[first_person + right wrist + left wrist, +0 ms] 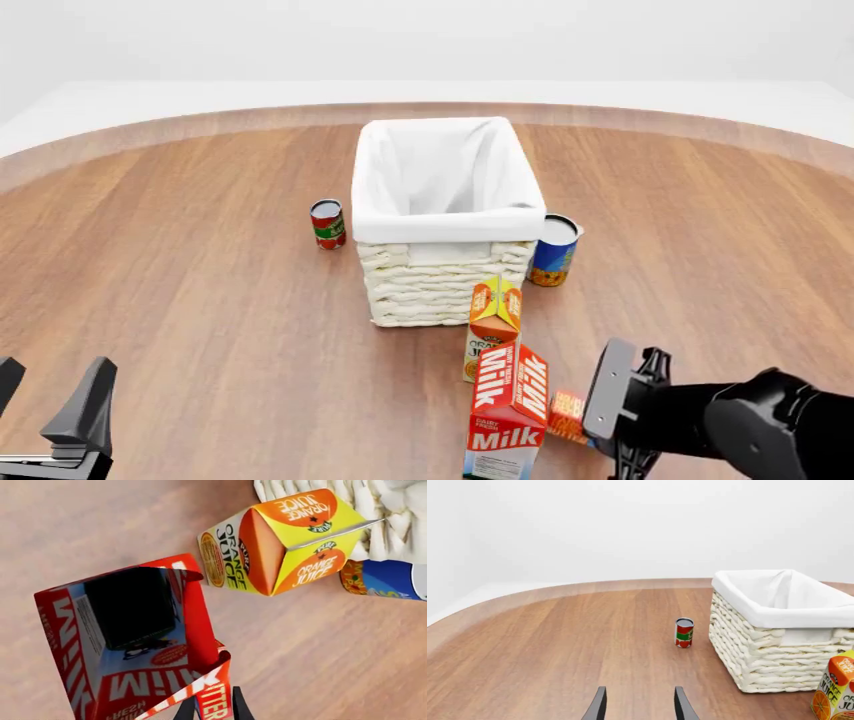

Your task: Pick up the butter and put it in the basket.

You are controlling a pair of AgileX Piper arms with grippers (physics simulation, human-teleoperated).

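Note:
The butter (566, 412), a small red-orange box, is at the front of the table beside the milk carton, half hidden by my right gripper (589, 416). In the right wrist view the butter (215, 703) sits between the two fingers of that gripper (213, 711), which are closed against its sides. I cannot tell whether it is off the table. The white wicker basket (441, 226) stands in the middle of the table, beyond the cartons; it also shows in the left wrist view (780, 616) and the right wrist view (393, 500). My left gripper (47, 395) is open and empty at the front left, also in its own view (639, 707).
A tall red milk carton (507, 412) stands right against the butter, with an orange juice carton (491, 315) between it and the basket. A red can (327, 223) stands left of the basket, and a blue and orange can (554, 250) stands to its right.

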